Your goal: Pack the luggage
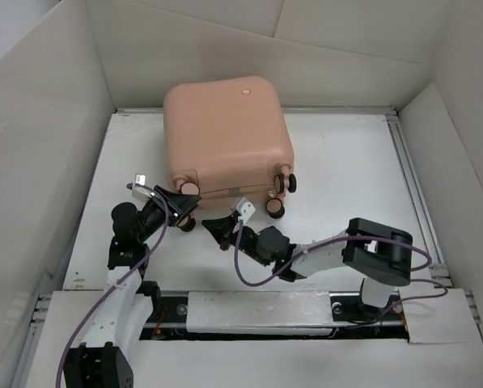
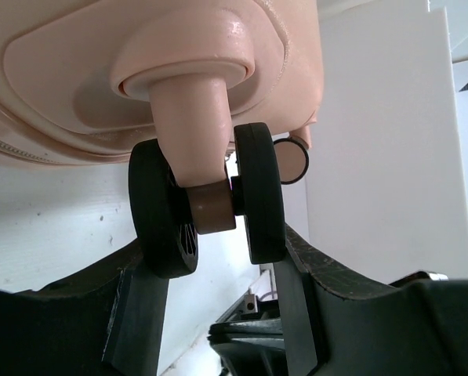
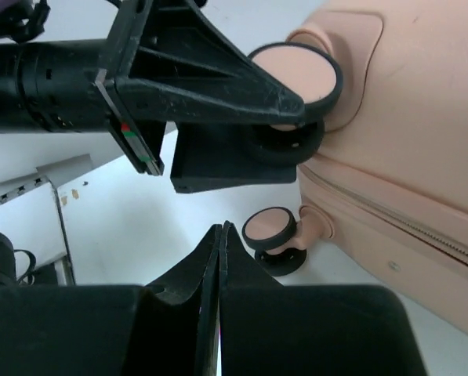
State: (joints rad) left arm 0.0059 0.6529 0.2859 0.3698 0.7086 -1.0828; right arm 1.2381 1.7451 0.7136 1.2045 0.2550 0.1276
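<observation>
Bright, even light filled the overhead view. The white table (image 1: 346,186) and pale walls spread it, so shadows were soft, with only a thin dark one under the lower edge of the luggage (image 1: 227,133) and a faint sheen on its top. In the left wrist view the right side of the frame was washed out almost to white. A small glint sat on the shell above the caster wheel (image 2: 261,192), and the left gripper (image 2: 218,254) along the bottom was dark, with little detail. In the right wrist view the right gripper (image 3: 219,235) at lower centre was black and out of focus.
</observation>
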